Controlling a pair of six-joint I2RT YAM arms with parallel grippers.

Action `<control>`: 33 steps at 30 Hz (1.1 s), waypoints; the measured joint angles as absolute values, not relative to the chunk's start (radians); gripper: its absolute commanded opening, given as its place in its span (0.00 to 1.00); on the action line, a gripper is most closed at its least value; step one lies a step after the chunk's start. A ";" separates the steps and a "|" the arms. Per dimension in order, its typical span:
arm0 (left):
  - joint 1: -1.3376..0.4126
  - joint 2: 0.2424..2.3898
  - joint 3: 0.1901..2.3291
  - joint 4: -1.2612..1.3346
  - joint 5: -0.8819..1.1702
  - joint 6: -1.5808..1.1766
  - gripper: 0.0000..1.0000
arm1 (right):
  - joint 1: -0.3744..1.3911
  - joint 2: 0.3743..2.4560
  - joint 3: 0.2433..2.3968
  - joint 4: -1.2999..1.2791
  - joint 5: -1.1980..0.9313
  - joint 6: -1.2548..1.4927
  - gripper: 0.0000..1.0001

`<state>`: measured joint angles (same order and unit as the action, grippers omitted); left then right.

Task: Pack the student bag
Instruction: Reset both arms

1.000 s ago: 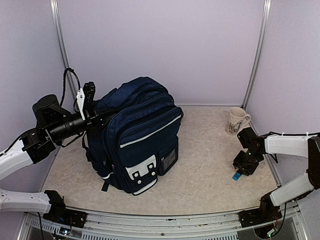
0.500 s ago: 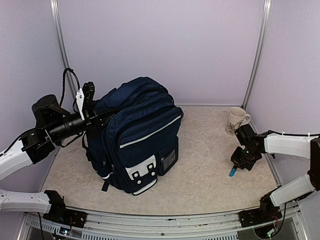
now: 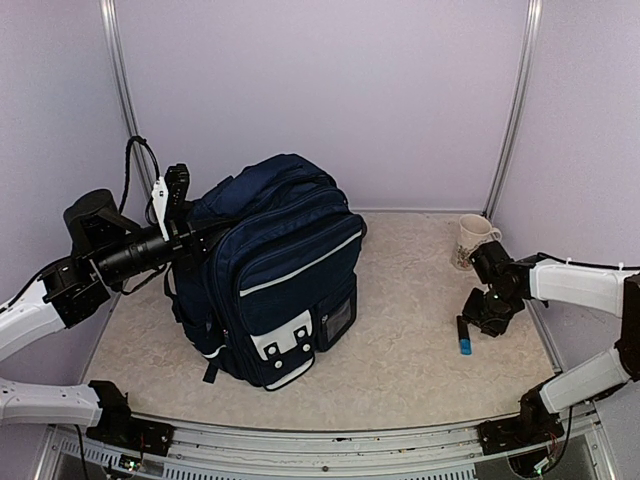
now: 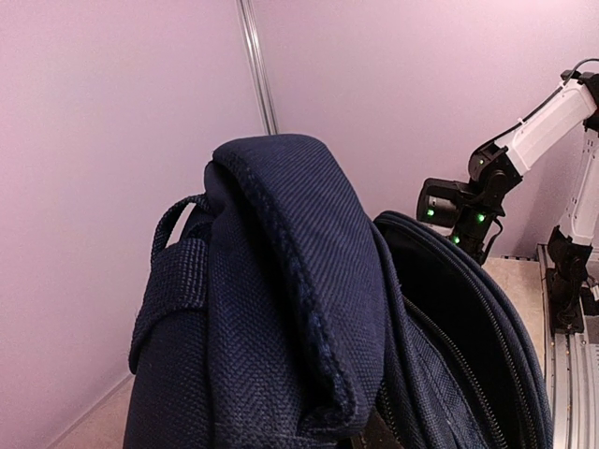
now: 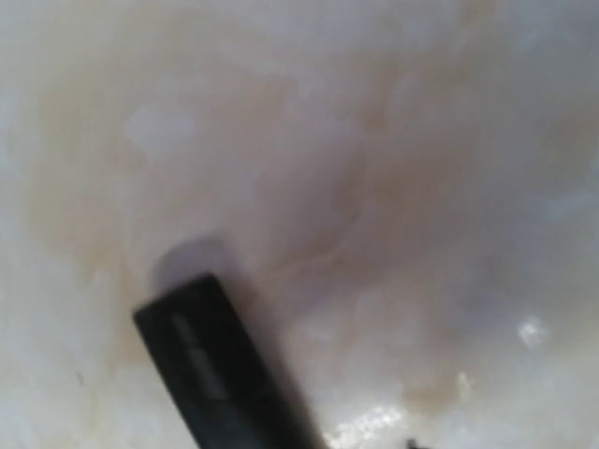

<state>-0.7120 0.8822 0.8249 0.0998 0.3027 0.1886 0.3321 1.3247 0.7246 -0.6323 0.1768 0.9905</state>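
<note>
Marbled table [image 3: 400,360], one student bag [image 3: 290,270] pinched by left gripper [image 3: 208,238], one mug [image 3: 470,242], one marker [image 3: 463,337], right gripper [image 3: 477,318] unclear

count | student bag [image 3: 275,270]: 1 | mug [image 3: 470,242]: 1 | black marker [image 3: 464,337], blue cap: 1

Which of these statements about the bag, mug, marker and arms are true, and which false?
1. The student bag stands upright on the table. True.
2. The mug lies tipped over at the front left. False: it stands upright at the back right.
3. The dark marker with a blue end is lifted clear of the table. False: it lies on the table by the right gripper.
4. The left gripper is at the bag's upper left side. True.
</note>
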 measured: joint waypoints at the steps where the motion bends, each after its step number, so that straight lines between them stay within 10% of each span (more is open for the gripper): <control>1: -0.712 0.882 0.825 0.100 0.303 0.188 0.25 | 0.332 1.332 0.725 -0.633 0.166 0.976 0.65; 8: -0.712 0.882 0.825 0.100 0.303 0.189 0.26 | 0.338 1.456 0.759 -0.621 0.067 0.881 0.64; 16: -0.712 0.882 0.825 0.100 0.303 0.189 0.27 | 0.339 1.569 0.834 -0.665 0.057 0.766 0.26; 33: -0.712 0.882 0.825 0.102 0.302 0.192 0.28 | 0.400 1.388 0.979 -0.607 0.059 0.631 0.11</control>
